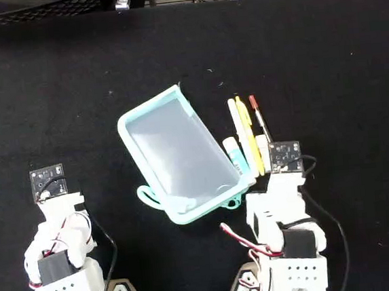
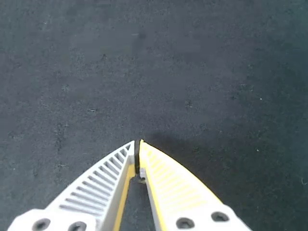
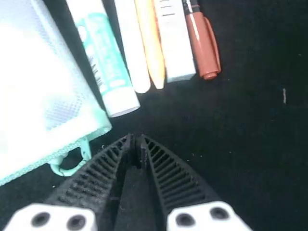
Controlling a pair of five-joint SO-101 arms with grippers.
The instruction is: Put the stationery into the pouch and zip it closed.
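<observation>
Pouch [image 1: 178, 157] is lying flat ahead of the right gripper [image 3: 136, 142], off toward the left arm, apparently holding nothing. Loose stationery (a glue stick [image 3: 103, 62], pens [image 3: 150, 43], a brown marker [image 3: 202, 43]) is lying just ahead of that gripper's tips, beside the pouch, so packing and zipping are both waiting. The right gripper is sitting closed and empty. The left gripper [image 2: 138, 144] is likewise pressing its tips together on nothing, well apart from everything.

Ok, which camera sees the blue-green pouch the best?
The high view. It shows the whole pouch lying flat on the table with the stationery beside it. The right wrist view catches one corner of it, with its small loop, near the right gripper.
</observation>
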